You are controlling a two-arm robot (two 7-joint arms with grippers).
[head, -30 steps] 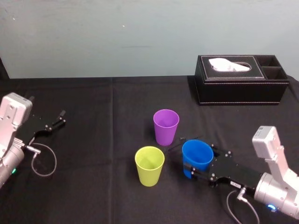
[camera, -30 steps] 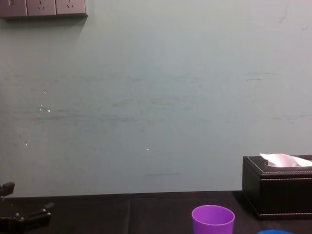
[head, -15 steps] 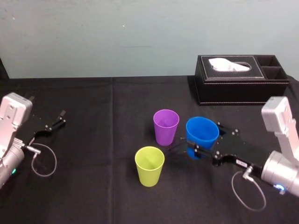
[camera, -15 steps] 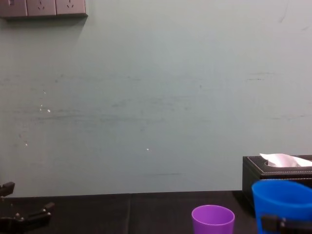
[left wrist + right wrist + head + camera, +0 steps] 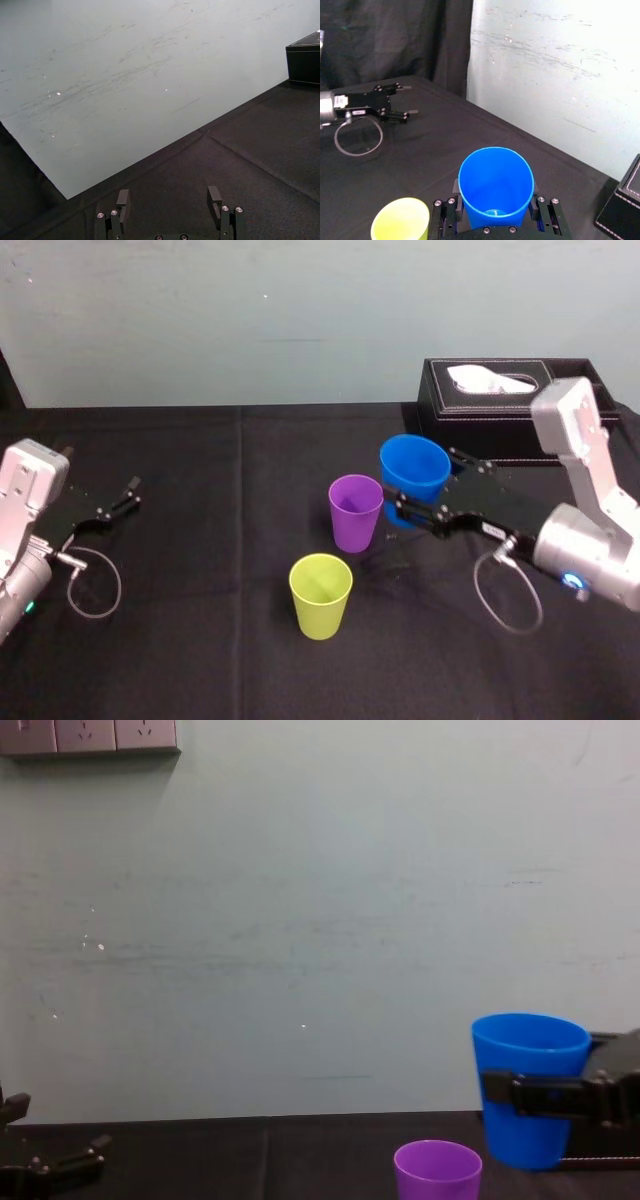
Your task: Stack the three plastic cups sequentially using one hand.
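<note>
**Blue cup held aloft beside the purple one; broad bare cloth to the left**

At the far left, the left gripper [image 5: 128,494] rests low over the black-clothed table [image 5: 200,660]. Its jaws stand apart with nothing between them, and a loop of grey cable [image 5: 95,583] lies by its wrist. In the right wrist view a small white label shows on it, too small to read. From there a wide stretch of bare cloth runs to the cups and back to the table's far edge, which meets a pale green wall [image 5: 320,920]. High on that wall, at the chest view's upper left, is a row of three grey socket plates [image 5: 90,735].

There are three small tapered plastic cups, all upright and mouth up. The yellow-green cup [image 5: 320,595] stands nearest the robot. The purple cup [image 5: 355,512] stands behind it and slightly right, apart from it. The blue cup [image 5: 413,475] is held clear of the cloth just right of the purple cup, and whether they touch cannot be told. The right gripper [image 5: 418,498] has its jaws clamped on the blue cup's wall, one on each side. A small white label on its black body cannot be read.

At the far right, near the back edge, sits one black stitched tissue box [image 5: 515,425] with a white tissue poking out and two open compartments at its right end.
</note>
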